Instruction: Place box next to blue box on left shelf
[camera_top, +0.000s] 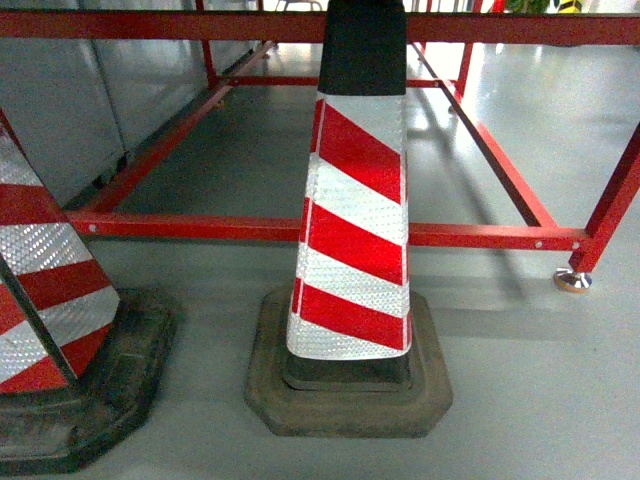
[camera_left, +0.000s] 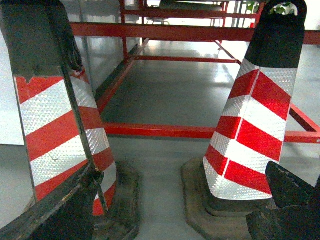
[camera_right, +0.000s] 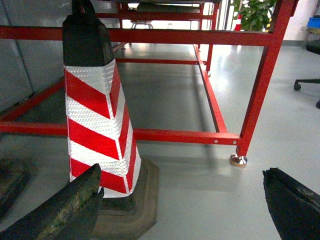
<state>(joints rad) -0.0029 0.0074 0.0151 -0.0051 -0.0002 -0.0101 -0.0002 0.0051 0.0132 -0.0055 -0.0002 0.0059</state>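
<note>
The box is out of view in all three views, and the blue box is visible only at the far top-right edge of the right wrist view. My left gripper (camera_left: 185, 171) hangs low over the grey floor, open and empty, its dark fingers (camera_left: 55, 210) framing the gap between two traffic cones. My right gripper (camera_right: 182, 172) is also open and empty, with bare floor between its fingers (camera_right: 292, 200). Neither gripper appears in the head view. A red metal rack frame (camera_top: 250, 228) stands just behind the cones; its lowest level is only bare floor.
A red-and-white striped cone (camera_top: 352, 230) on a black rubber base stands straight ahead, and a second cone (camera_top: 45, 290) is at the left. A rack leg with a metal foot (camera_top: 573, 281) is at the right. An office chair base (camera_right: 307, 82) and a plant (camera_right: 255, 12) are far right.
</note>
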